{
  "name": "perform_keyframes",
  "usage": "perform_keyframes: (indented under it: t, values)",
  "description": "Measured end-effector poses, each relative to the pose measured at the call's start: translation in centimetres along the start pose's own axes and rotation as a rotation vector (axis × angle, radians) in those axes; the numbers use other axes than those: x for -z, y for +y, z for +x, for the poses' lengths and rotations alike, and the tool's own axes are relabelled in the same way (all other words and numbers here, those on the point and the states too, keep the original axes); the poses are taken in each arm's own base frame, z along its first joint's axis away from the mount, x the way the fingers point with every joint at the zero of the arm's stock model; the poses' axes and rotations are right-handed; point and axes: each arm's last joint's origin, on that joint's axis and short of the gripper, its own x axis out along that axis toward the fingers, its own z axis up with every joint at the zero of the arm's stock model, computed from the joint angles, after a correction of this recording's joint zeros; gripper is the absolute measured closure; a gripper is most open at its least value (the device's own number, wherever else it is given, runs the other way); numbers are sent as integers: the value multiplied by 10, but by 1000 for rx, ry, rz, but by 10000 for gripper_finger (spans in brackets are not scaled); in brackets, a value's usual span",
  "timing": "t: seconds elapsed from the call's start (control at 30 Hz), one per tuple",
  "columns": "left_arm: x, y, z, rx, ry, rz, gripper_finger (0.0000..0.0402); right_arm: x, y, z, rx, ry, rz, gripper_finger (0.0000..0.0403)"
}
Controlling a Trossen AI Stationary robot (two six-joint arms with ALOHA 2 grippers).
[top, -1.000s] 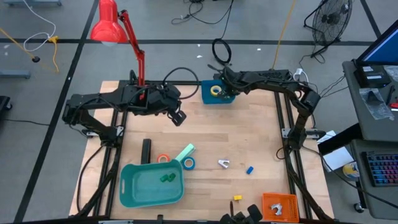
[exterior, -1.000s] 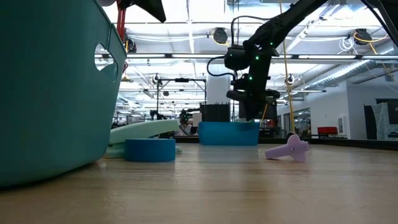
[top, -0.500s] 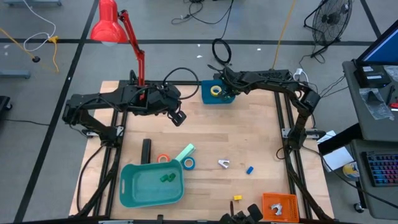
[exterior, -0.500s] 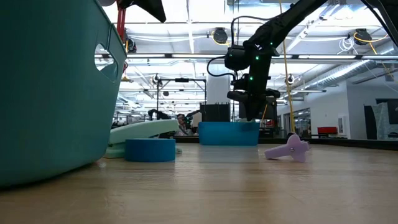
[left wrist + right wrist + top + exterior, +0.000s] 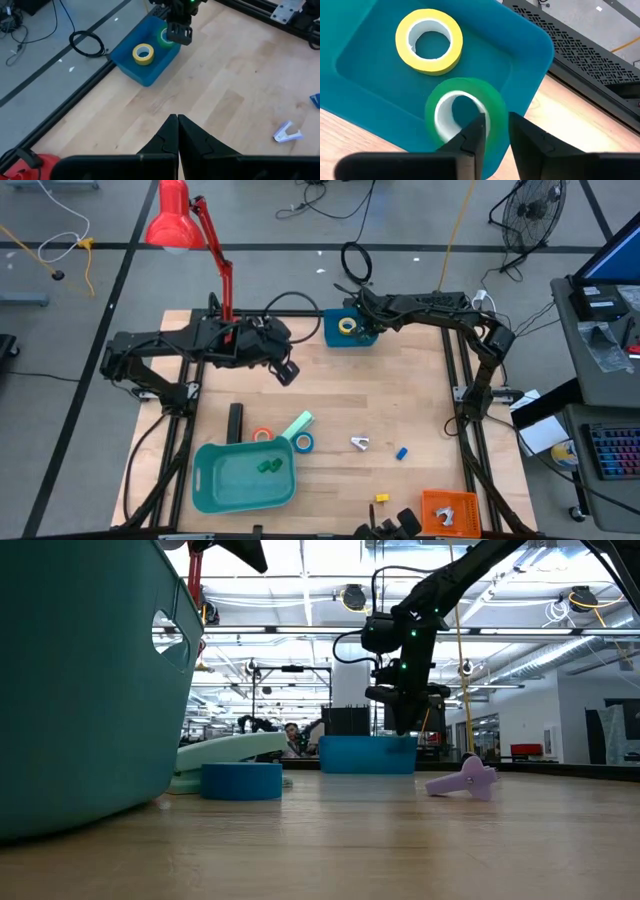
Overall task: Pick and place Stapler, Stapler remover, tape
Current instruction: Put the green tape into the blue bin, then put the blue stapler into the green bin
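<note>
My right gripper (image 5: 495,132) is over the blue tray (image 5: 332,332) at the table's far edge, opening to let go of a green tape roll (image 5: 451,102). A yellow tape roll (image 5: 429,41) lies flat in that tray. My left gripper (image 5: 178,122) is shut and empty, above the bare table left of the tray (image 5: 287,371). The black stapler (image 5: 235,421), an orange tape roll (image 5: 263,435), a blue tape roll (image 5: 303,442) and the pale staple remover (image 5: 360,443) lie on the table nearer the front. My right gripper has one finger (image 5: 472,134) inside the green roll's open centre and the other (image 5: 526,137) outside, opening around the ring's wall (image 5: 495,112). The fingers come from above, pointing down. The roll sits tilted over the tray's floor; I cannot tell whether it touches the floor.
A teal bin (image 5: 215,480) with small green pieces stands at the front left. A mint-green block (image 5: 297,425) lies by the blue roll. Small blue (image 5: 401,452) and yellow (image 5: 381,498) cubes and an orange bin with a grey piece in it lie front right. A red lamp (image 5: 175,220) stands far left.
</note>
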Motion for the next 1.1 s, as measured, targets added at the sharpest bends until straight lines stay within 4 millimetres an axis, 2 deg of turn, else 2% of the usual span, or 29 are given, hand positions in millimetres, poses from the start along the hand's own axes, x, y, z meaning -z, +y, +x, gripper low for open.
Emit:
perform_keyframes:
  t: [0.23, 0.47, 0.57, 0.67, 0.83, 0.97, 1.1]
  values:
    - [1, -3, -1, -5, -7, 9, 401, -1, 0, 0, -3, -8, 3, 295]
    - [2, -4, -2, -1, -6, 21, 401, -3, 1, 0, -14, -29, 9, 297]
    - [2, -4, -2, -1, -6, 28, 401, -4, 3, -4, -71, -35, 13, 303]
    - [2, -4, -2, 0, -7, 37, 401, -6, 10, -9, -203, -48, 12, 308]
    - [-1, -3, -1, 3, -26, 32, 401, -7, 28, -37, -474, -104, -75, 319]
    - [-5, -4, -1, 17, -62, 33, 401, 5, 45, -76, -610, -146, -184, 340]
    - [-7, -3, 0, 23, -68, 32, 401, 26, 55, -122, -670, -181, -277, 389]
